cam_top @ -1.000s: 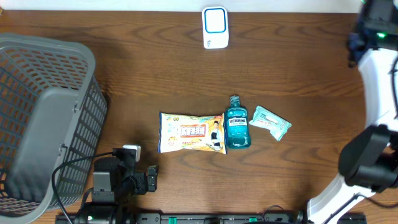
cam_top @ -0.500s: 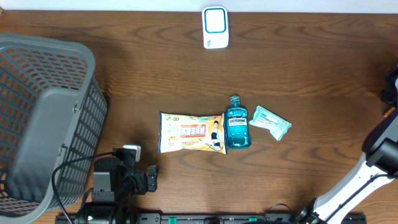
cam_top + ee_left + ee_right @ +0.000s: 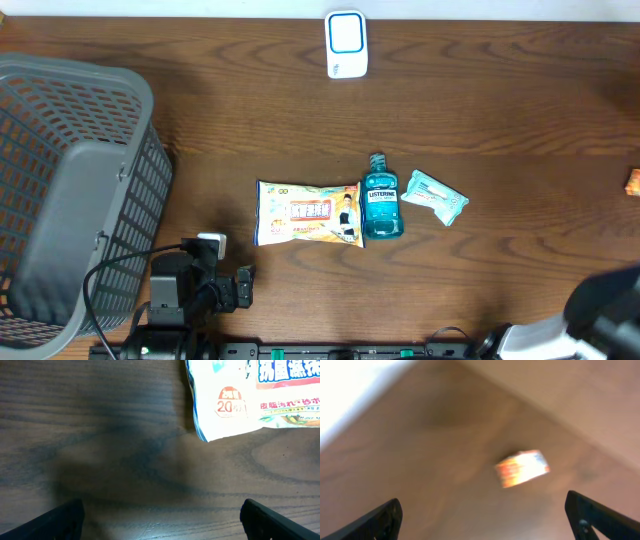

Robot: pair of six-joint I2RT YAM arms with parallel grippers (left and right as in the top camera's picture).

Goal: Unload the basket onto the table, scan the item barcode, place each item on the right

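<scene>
A white and blue scanner (image 3: 346,45) stands at the table's far edge. At mid-table lie a yellow and white wet wipes packet (image 3: 308,213), a teal Listerine bottle (image 3: 381,200) and a small teal packet (image 3: 434,196). The left arm (image 3: 198,288) rests at the near edge, left of the packet. My left gripper (image 3: 162,521) is open over bare wood, with the packet's corner (image 3: 240,400) ahead to its right. My right gripper (image 3: 485,517) is open and empty. Its view is blurred, and a small orange box (image 3: 522,468) lies ahead of it, also at the table's right edge (image 3: 633,182).
A large grey basket (image 3: 70,190) fills the left side of the table. The right arm's white link (image 3: 590,320) sits at the near right corner. A black cable (image 3: 110,270) runs from the left arm toward the basket.
The right arm has swung from the far right down to the near right corner. Its gripper has opened. A small orange box now shows at the table's right edge.
</scene>
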